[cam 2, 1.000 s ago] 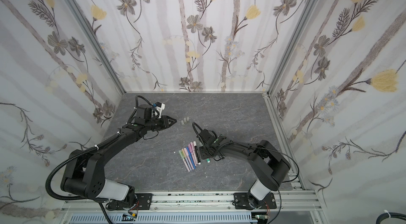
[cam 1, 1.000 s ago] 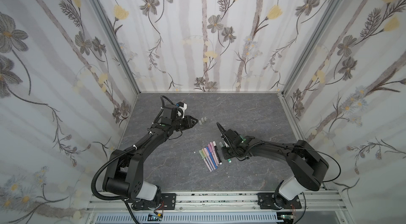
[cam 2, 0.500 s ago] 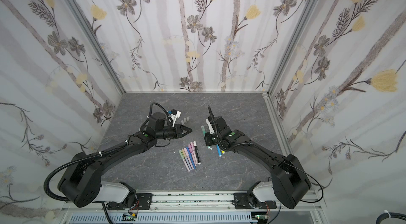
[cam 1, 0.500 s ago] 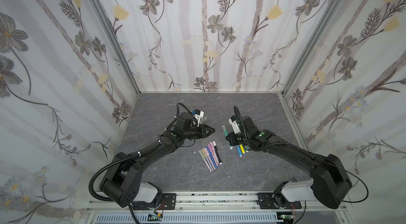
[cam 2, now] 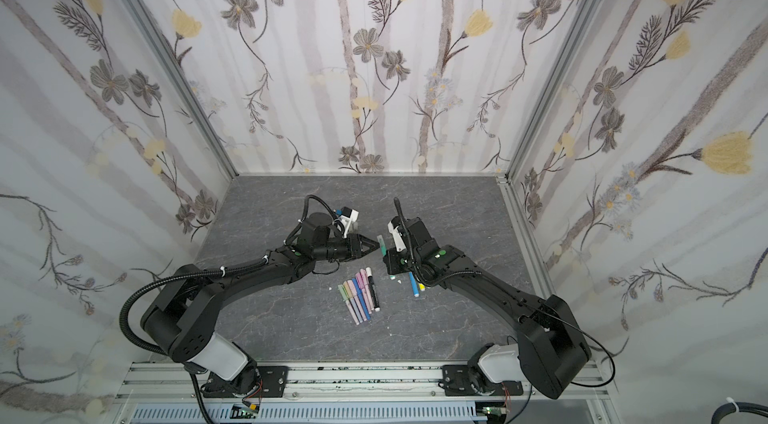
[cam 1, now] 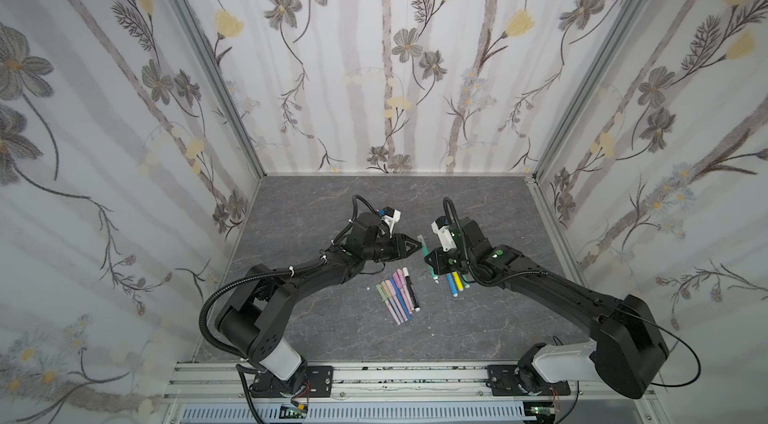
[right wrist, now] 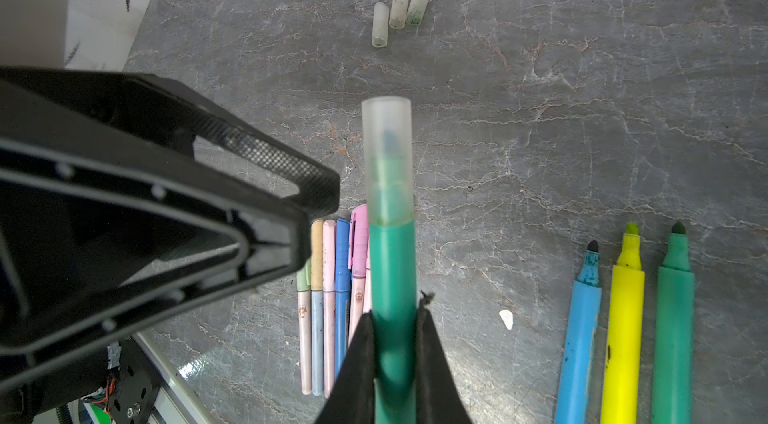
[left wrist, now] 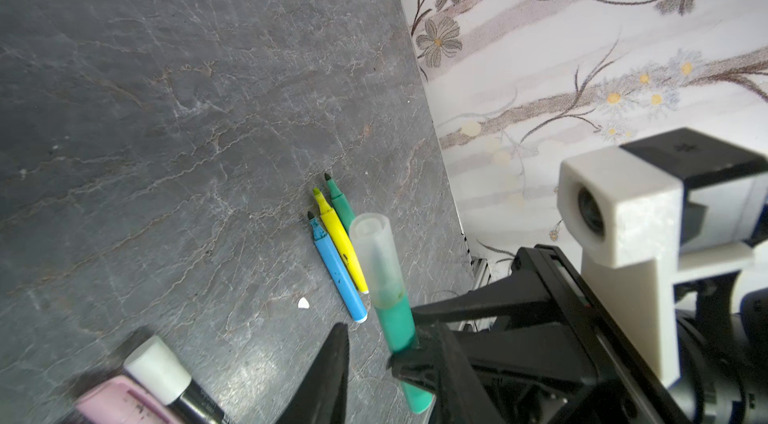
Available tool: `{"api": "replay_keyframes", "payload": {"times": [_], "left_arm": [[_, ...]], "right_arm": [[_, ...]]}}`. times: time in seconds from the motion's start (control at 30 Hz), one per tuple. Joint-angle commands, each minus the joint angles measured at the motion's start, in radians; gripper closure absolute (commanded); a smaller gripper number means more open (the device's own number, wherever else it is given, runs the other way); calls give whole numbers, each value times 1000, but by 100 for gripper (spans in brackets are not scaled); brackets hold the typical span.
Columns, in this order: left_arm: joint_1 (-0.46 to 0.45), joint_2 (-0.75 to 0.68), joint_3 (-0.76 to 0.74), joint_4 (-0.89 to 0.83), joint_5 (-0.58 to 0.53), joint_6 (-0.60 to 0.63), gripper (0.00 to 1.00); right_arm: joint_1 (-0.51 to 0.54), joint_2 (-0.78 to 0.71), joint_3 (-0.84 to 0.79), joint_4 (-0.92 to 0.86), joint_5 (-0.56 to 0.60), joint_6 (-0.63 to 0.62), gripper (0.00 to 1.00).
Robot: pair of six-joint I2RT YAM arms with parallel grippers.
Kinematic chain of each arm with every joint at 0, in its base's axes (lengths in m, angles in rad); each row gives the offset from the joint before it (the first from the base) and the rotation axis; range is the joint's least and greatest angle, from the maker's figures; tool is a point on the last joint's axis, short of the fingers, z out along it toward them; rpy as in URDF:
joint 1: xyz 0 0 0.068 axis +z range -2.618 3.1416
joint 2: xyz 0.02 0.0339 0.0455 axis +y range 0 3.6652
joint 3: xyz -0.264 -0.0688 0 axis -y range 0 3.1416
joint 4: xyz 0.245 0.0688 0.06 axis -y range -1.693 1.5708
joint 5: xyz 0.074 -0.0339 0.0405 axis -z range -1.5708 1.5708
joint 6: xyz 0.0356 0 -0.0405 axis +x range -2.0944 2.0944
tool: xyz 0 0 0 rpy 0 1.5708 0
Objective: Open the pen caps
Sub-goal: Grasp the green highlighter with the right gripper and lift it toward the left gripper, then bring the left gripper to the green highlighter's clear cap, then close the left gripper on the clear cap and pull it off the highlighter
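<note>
My right gripper [right wrist: 395, 328] is shut on the barrel of a thick teal pen [right wrist: 392, 268] and holds it above the table, in both top views near the middle [cam 1: 428, 260]. Its translucent cap [right wrist: 387, 152] is on, pointing to the back. My left gripper [cam 1: 415, 244] is open just left of that cap [cam 1: 421, 240], not touching it; one finger [left wrist: 334, 359] shows beside the pen [left wrist: 397, 324]. Three loose translucent caps [right wrist: 398, 6] lie further back. Uncapped blue [right wrist: 582, 318], yellow [right wrist: 623, 309] and green [right wrist: 673, 318] pens lie side by side.
A row of thin pastel pens [cam 1: 395, 295] with their caps on lies in the middle of the grey table [cam 1: 332, 339], with a black, white-capped pen [cam 1: 410, 287] beside it. A small white scrap [right wrist: 505, 319] lies nearby. Flowered walls close three sides.
The right gripper has come up from the table with the teal pen. The left gripper has swung from the back left to just beside the pen's cap.
</note>
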Motion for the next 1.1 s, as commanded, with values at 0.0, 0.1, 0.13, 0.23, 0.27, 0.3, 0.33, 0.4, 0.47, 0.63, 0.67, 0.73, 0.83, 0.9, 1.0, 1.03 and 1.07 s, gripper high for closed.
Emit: {"api": "replay_keyframes", "payload": {"times": [0.0,0.1,0.13,0.23,0.27,0.3,0.33,0.4,0.47,0.63,0.67,0.73,0.83,0.9,1.0,1.03,1.07], "left_arm": [[1,26,33,54,-5,-10,67],[-1,53,53,55,-3,-8,67],[0,60,58,55,-2,-7,67],[0,83,68,59,3,-6,68],[-1,88,69,60,3,-5,69],[-1,94,69,61,3,-6,70],[-2,98,69,62,3,-7,70],[-2,104,71,66,3,-7,72],[-1,109,72,71,4,-10,73],[-1,124,88,76,12,-15,78],[-1,128,89,78,14,-16,79],[-2,131,95,84,16,-21,84],[-2,136,98,93,26,-28,90],[-2,136,98,97,29,-30,95],[-1,139,100,98,36,-34,100],[-1,139,100,99,38,-35,100],[-1,141,100,98,41,-35,100]], "right_arm": [[0,2,7,27,-11,7,98],[1,7,12,32,-15,7,98],[-1,8,12,34,-16,8,98],[0,11,12,38,-17,8,98],[0,12,12,40,-17,7,98],[-1,14,12,41,-17,8,98],[0,14,12,43,-18,9,98],[0,17,9,45,-20,8,98],[-2,20,9,47,-21,8,98],[-1,25,8,52,-23,7,98],[-1,27,8,52,-22,8,98],[-1,28,7,53,-21,8,98],[0,27,3,55,-18,8,98],[-1,28,0,56,-18,7,98],[-1,31,-7,63,-19,9,91],[0,32,-9,68,-20,12,86],[0,35,-10,68,-19,12,83]]}}
